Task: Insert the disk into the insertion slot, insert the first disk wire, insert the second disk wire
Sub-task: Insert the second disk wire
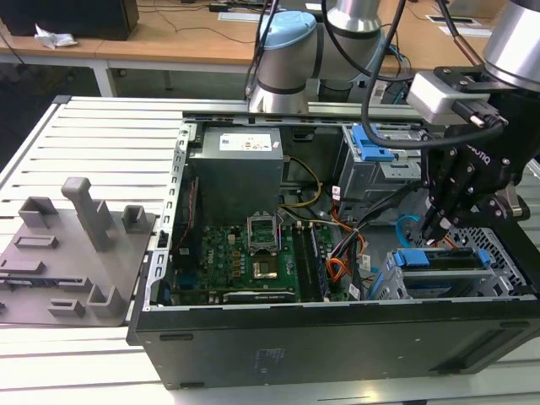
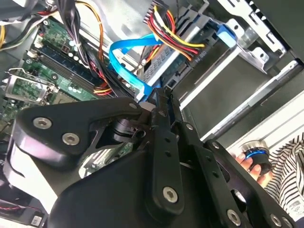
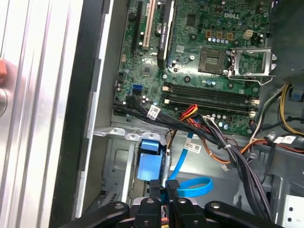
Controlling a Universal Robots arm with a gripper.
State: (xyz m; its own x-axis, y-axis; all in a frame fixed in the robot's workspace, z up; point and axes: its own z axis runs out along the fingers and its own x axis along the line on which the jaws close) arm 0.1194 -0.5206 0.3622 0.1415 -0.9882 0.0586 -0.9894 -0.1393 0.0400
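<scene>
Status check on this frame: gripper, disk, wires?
Gripper shut, down by the blue flat cable. Disk seated in insertion slot. Wire bundle crowds nearby.

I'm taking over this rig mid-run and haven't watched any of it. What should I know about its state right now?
Gripper: lowered into the open PC case, just above the disk and right beside the blue data cable. It grips that cable.
Disk: lying in the insertion slot with its blue carrier showing.
Done: the disk looks inserted.
Left: neither disk wire can be confirmed as plugged in. The blue data cable loops by the disk.
</scene>
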